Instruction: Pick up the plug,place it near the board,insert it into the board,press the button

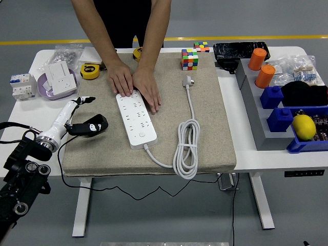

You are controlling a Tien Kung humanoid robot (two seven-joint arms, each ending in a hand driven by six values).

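Note:
A white power strip (136, 119) lies at an angle on the beige mat (215, 128), its round button (142, 136) near its front end. A person at the far side presses both hands (134, 82) flat on the strip's far end. The strip's white cord lies in a coil (187, 148) to the right and ends in the grey plug (188, 81), which rests on the mat near the back. My left hand (82, 115) hovers at the mat's left edge, left of the strip, fingers relaxed and holding nothing. My right arm does not show.
Two Rubik's cubes (190, 59) stand behind the plug. A yellow tape measure (90, 71) and white socket parts (60, 81) sit at the back left. Orange cylinders (258, 59), blue bins (281, 119) and a lemon (303, 126) fill the right side.

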